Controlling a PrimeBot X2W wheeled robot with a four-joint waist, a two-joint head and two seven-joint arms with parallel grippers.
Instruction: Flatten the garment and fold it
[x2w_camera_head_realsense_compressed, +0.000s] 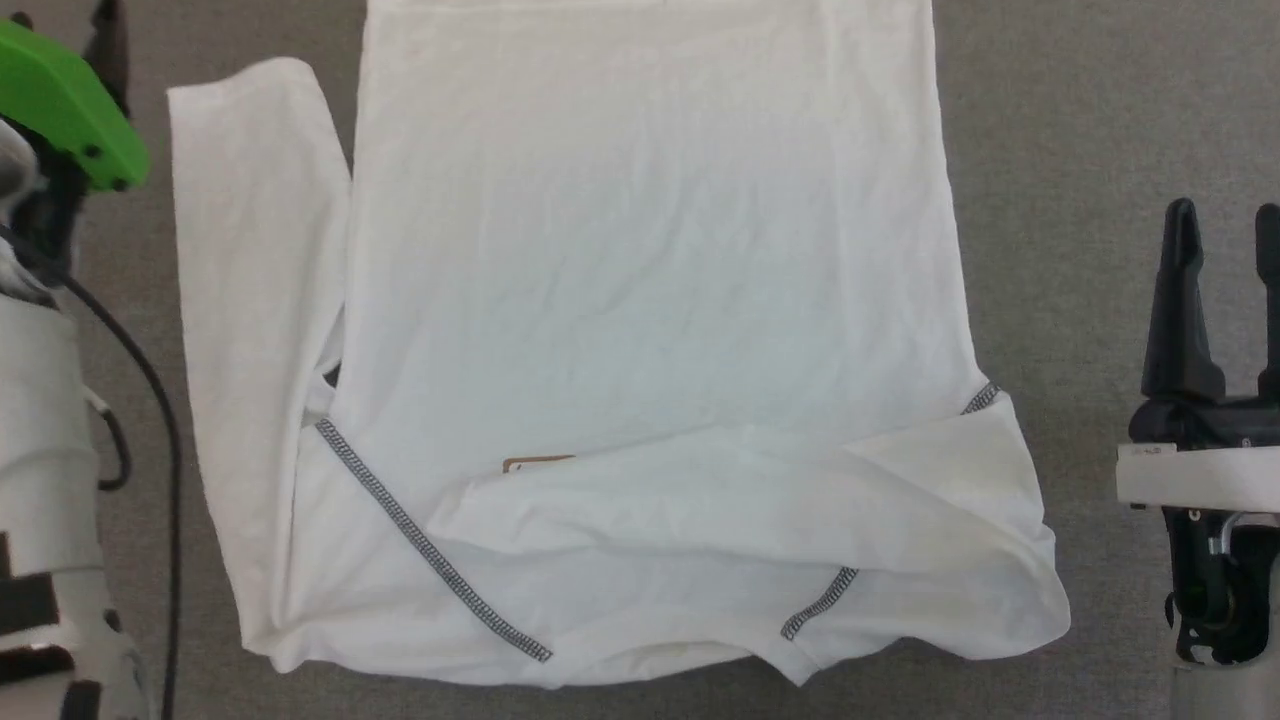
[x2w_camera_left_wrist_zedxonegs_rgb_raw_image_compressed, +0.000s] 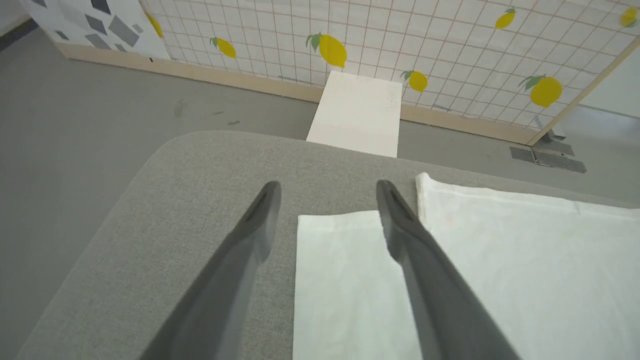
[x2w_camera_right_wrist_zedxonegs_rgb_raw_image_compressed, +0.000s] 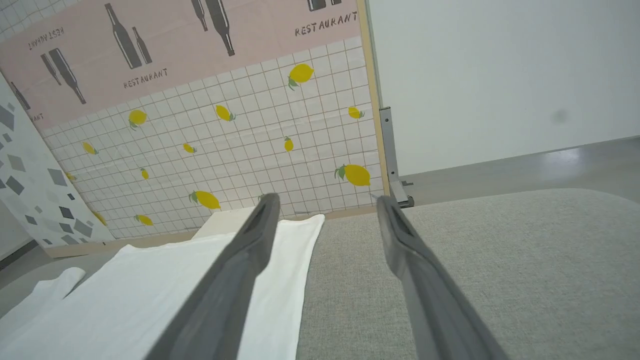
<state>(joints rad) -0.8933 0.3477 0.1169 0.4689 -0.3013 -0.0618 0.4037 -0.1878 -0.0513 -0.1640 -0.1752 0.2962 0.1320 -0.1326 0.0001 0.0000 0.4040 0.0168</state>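
The white garment (x2w_camera_head_realsense_compressed: 650, 300) lies spread on the grey table (x2w_camera_head_realsense_compressed: 1100, 120) — one sleeve folded across its near end, zigzag seams showing — while the left gripper (x2w_camera_left_wrist_zedxonegs_rgb_raw_image_compressed: 327, 192) and right gripper (x2w_camera_right_wrist_zedxonegs_rgb_raw_image_compressed: 327, 202) hover at its sides, jaws apart, empty.

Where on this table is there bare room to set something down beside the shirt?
Widest bare patch: the grey table between the garment and the right gripper. A narrower strip lies left of the sleeve, but the left arm and its cable crowd it. The middle is all garment.
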